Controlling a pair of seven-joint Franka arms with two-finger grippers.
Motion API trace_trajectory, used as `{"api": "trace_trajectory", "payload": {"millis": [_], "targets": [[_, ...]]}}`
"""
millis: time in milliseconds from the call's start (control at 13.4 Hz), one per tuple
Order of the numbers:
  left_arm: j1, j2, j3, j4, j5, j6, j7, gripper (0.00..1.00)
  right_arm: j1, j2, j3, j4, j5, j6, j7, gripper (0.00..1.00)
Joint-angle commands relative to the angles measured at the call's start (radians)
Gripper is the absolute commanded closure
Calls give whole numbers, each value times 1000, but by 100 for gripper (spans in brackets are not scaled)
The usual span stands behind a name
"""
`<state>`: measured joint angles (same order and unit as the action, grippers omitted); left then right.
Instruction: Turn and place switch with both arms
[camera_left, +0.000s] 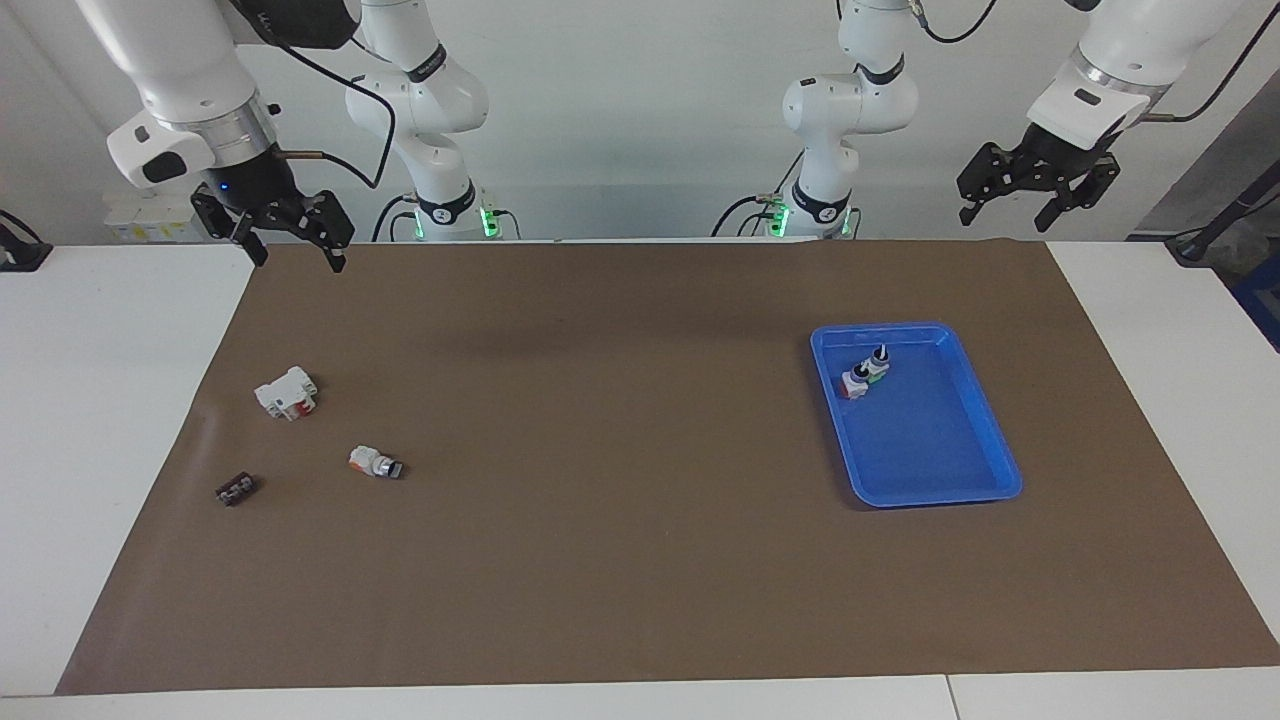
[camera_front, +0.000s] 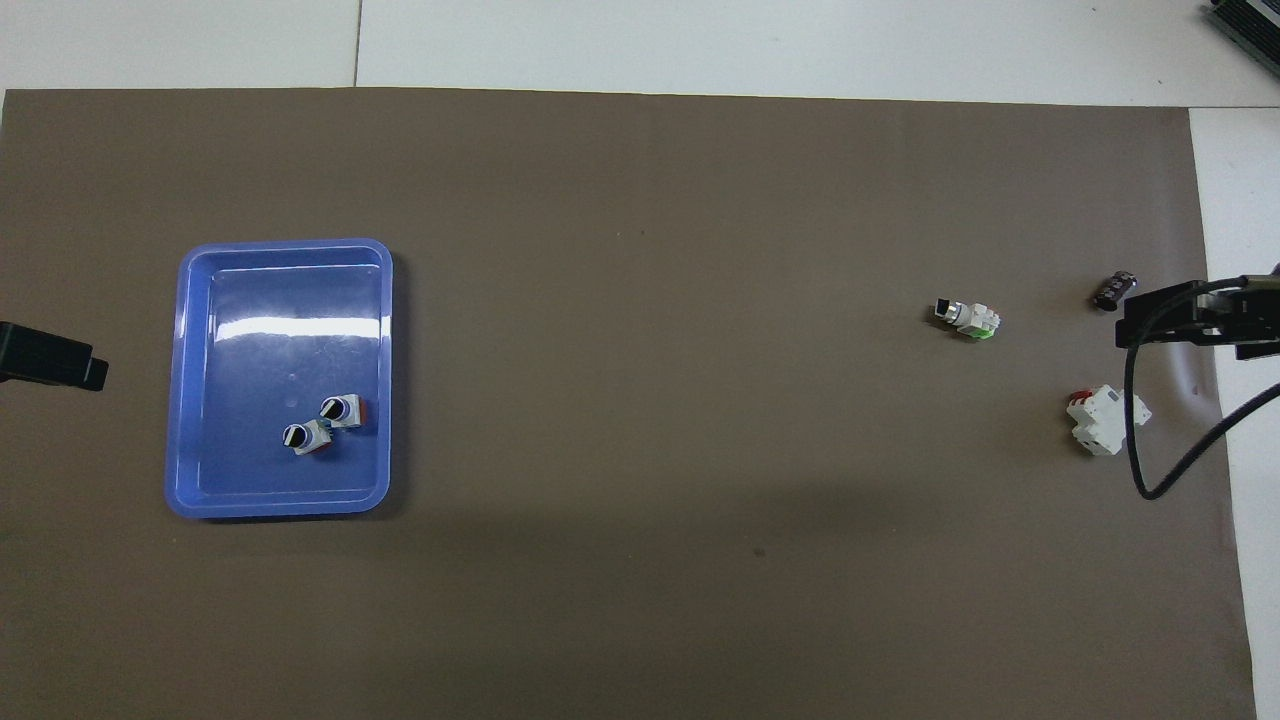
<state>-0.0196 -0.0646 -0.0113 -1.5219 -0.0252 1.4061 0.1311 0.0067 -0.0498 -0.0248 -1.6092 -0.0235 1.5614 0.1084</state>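
A white table (camera_left: 110, 420) carries a brown mat (camera_left: 620, 560) covering most of its surface; bare white margins remain at 3, 6 and 9 o'clock in the facing view. A seam divides the tabletop panels at 6 o'clock. A plain pale wall (camera_left: 640, 120) stands at 12 o'clock. Lighting is even.
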Motion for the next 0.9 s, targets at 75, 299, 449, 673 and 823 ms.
{"api": "trace_trajectory", "payload": {"millis": [75, 299, 449, 673, 823], "targets": [[0, -23, 2, -24, 7, 5, -8, 0, -7, -25, 3, -32, -1, 25, 2, 0], [0, -21, 2, -24, 7, 5, -8, 0, -8, -25, 3, -31, 0, 19, -3, 0], [0, -21, 2, -24, 7, 5, -10, 0, -8, -25, 3, -34, 0, 26, -1, 0], [0, -21, 2, -24, 7, 5, -8, 0, -8, -27, 3, -38, 0, 31, -1, 0], [0, -21, 2, -24, 7, 5, -8, 0, -4, -27, 5, -44, 0, 35, -7, 0]]}}
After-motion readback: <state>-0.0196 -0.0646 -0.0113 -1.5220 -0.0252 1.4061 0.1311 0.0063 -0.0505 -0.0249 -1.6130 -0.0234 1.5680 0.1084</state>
